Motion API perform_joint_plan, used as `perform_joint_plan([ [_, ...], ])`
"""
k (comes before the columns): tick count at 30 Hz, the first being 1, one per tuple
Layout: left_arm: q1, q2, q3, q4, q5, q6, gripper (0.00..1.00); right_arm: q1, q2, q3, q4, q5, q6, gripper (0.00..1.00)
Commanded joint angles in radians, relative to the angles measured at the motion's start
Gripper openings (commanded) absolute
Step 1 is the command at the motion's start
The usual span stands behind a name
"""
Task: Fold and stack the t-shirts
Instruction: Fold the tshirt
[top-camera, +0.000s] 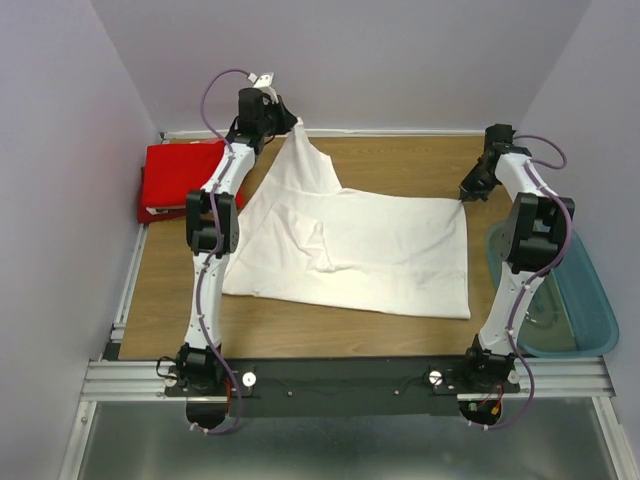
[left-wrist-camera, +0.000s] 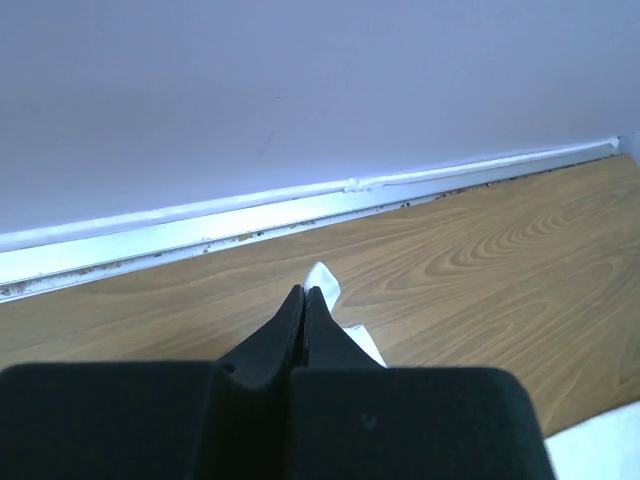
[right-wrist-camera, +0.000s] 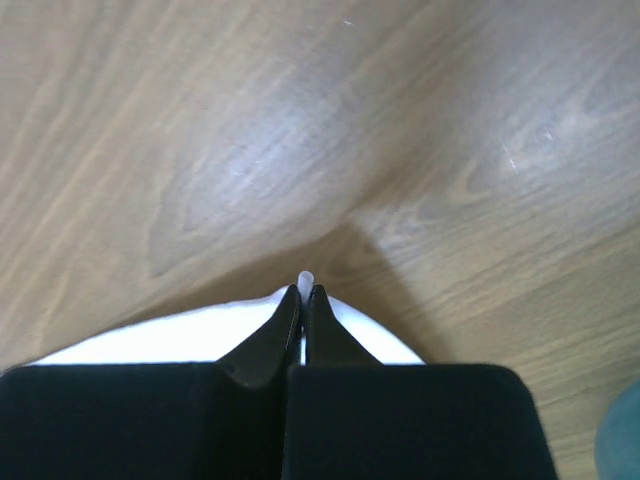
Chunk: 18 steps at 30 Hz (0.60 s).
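Plain red cloth t-shirt (top-camera: 178, 172) looks folded, set aside; white cloth t-shirt (top-camera: 350, 245) lies spread, unfolded; left claw (top-camera: 295, 122) and right claw (top-camera: 465, 196) each pinch a far corner tight.

top external: fixed high at the near side, looking down and forward over the whole table (top-camera: 300, 335) | left wrist: close and low behind its own fingers (left-wrist-camera: 280, 335), facing the back wall (left-wrist-camera: 300, 90) | right wrist: close, looking steeply down at the wood past its fingers (right-wrist-camera: 270, 335) | shared: tabletop, corners of the white t-shirt (top-camera: 350, 250)
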Motion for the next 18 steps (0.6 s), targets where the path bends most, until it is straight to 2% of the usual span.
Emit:
perform_joint_plan([
  [1, 0.012, -0.1, -0.052, 0.044, 0.125, 0.047, 0.0, 0.009, -0.024, 0.022, 0.004, -0.05, -0.017, 0.01],
  [4, 0.012, -0.189, -0.147, 0.044, 0.16, 0.102, 0.0, 0.013, -0.064, -0.029, 0.004, -0.05, -0.036, 0.01],
  [9, 0.012, -0.379, -0.422, 0.041, 0.159, 0.177, 0.0, 0.027, -0.186, -0.176, 0.004, -0.031, -0.085, 0.0],
  [18, 0.01, -0.69, -0.812, 0.033, 0.118, 0.213, 0.0, 0.05, -0.327, -0.363, 0.004, -0.031, -0.123, 0.01],
])
